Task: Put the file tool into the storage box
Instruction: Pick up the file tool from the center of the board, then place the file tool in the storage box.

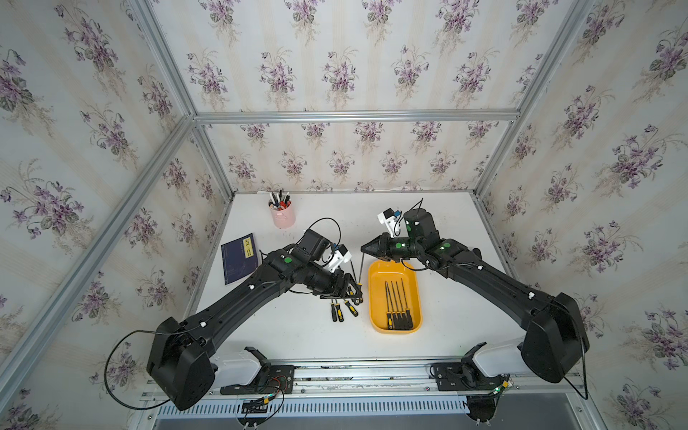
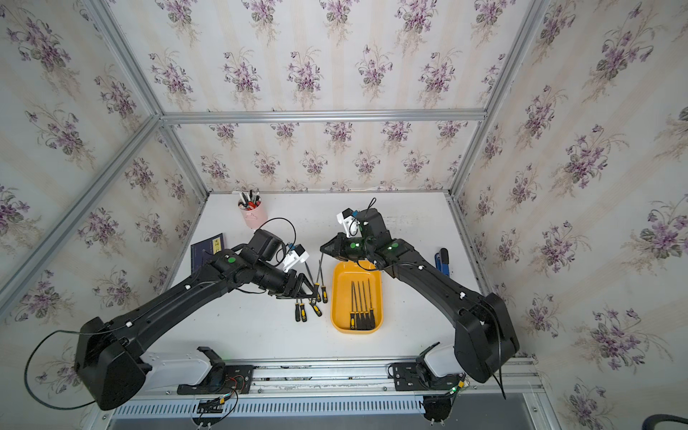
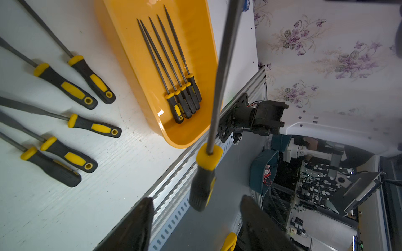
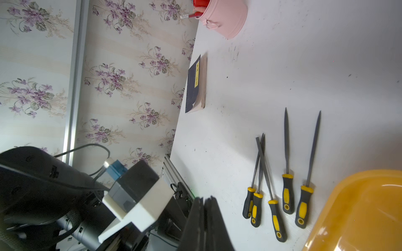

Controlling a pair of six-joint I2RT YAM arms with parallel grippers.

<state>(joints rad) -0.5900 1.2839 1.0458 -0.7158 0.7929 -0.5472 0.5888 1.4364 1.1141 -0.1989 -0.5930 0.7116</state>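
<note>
The orange-yellow storage box (image 1: pixel 373 298) (image 2: pixel 335 298) (image 3: pixel 130 56) (image 4: pixel 359 206) lies mid-table, with several files (image 1: pixel 398 305) side by side inside it. One file tool (image 1: pixel 360 270) (image 2: pixel 319 270) (image 3: pixel 219 87) hangs almost upright just left of the box. My right gripper (image 1: pixel 363 248) (image 2: pixel 323 248) (image 4: pixel 204 223) is shut on its metal tip. Its black-and-yellow handle (image 3: pixel 203 180) hangs between the spread fingers of my left gripper (image 1: pixel 356 294) (image 2: pixel 315 294) (image 3: pixel 196 226), which is open and not touching it. Several more files (image 1: pixel 340 311) (image 3: pixel 65 87) (image 4: pixel 287 193) lie on the table left of the box.
A pink pen cup (image 1: pixel 283 216) stands at the back left. A dark blue book (image 1: pixel 239 258) lies by the left wall. A blue tool (image 2: pixel 442 260) lies near the right wall. Aluminium rails run along the table's front edge (image 3: pixel 174 178).
</note>
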